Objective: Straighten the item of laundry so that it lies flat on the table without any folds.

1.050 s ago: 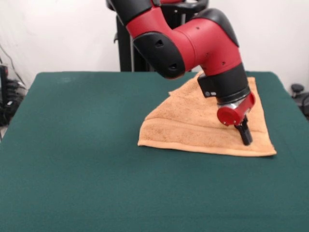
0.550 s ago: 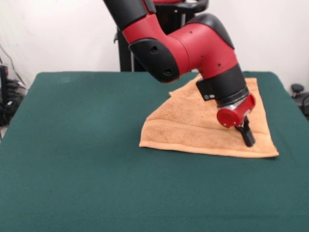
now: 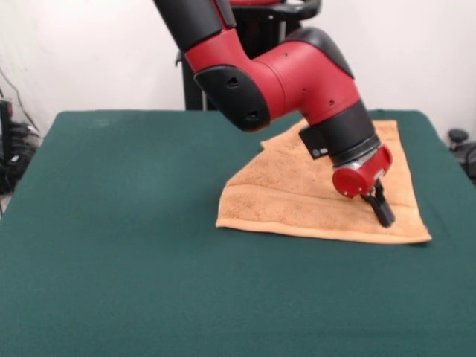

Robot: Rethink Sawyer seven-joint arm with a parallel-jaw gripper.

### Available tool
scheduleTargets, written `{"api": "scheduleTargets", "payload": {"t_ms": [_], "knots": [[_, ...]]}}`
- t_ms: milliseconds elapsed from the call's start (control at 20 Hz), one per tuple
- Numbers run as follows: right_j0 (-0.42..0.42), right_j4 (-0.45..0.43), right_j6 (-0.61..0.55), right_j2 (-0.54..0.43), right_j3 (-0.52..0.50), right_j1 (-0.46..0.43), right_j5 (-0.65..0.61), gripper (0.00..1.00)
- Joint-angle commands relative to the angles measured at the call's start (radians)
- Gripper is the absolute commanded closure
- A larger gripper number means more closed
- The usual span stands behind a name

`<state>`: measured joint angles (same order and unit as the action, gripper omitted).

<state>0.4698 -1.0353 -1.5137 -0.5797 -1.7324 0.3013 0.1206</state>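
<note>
Orange towel (image 3: 297, 197) lies folded over on green tabletop (image 3: 111, 223), right of centre. Gripper (image 3: 384, 215) tip presses its near right corner; can't tell jaws' state.

Bright even light, soft shadows, slight blur

**Arm bent low, gripper angled down at the right**

The red and black arm (image 3: 282, 74) reaches in from the far side and bends at a bulky elbow. Its black wrist slopes down toward the near right. The black gripper (image 3: 383, 212) points down, its tips looking pressed close together.
</note>
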Motion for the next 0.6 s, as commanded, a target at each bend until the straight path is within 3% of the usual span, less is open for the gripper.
{"api": "scheduleTargets", "payload": {"t_ms": [50, 600], "knots": [[-0.094, -0.028, -0.063, 0.03, 0.175, -0.097, -0.065, 1.0], [-0.217, 0.062, -0.11, 0.14, 0.237, -0.084, 0.005, 1.0]]}}
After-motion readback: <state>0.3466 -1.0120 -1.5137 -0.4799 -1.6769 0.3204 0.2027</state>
